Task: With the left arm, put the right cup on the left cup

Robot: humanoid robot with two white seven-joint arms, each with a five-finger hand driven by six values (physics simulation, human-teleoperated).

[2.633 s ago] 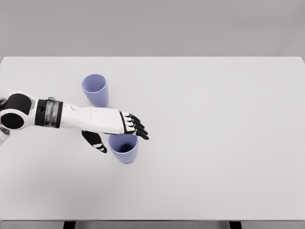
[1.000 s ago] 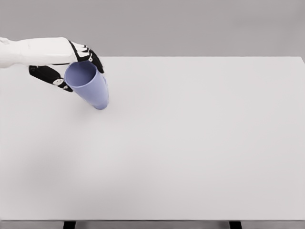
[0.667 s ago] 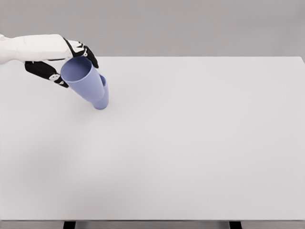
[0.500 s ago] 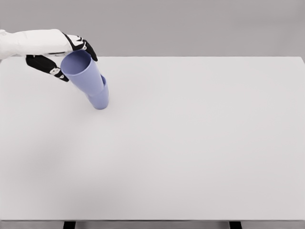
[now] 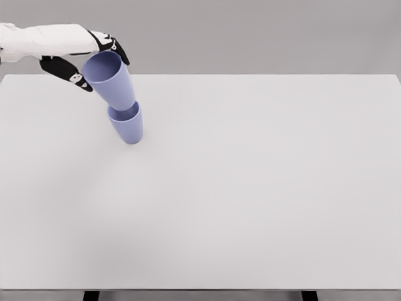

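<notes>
Two lilac-blue cups are at the table's back left. One cup [image 5: 126, 126] stands upright on the table [image 5: 250, 188]. The other cup [image 5: 111, 79] hangs tilted above it, with its base at or just inside the standing cup's mouth and its open end leaning up and to the left. My left hand [image 5: 99, 66] is shut on this upper cup near its rim, with the thumb [image 5: 76, 79] on the near side and the black fingers [image 5: 116, 49] over the far side. The white forearm [image 5: 41, 39] comes in from the upper left.
The white table runs wide to the right and toward me, with its front edge [image 5: 200, 290] at the bottom of the view. A grey wall lies behind the back edge.
My left hand took the front cup off the table and carried it to the back cup. Over the last second the hand and held cup have risen, exposing the lower cup.
</notes>
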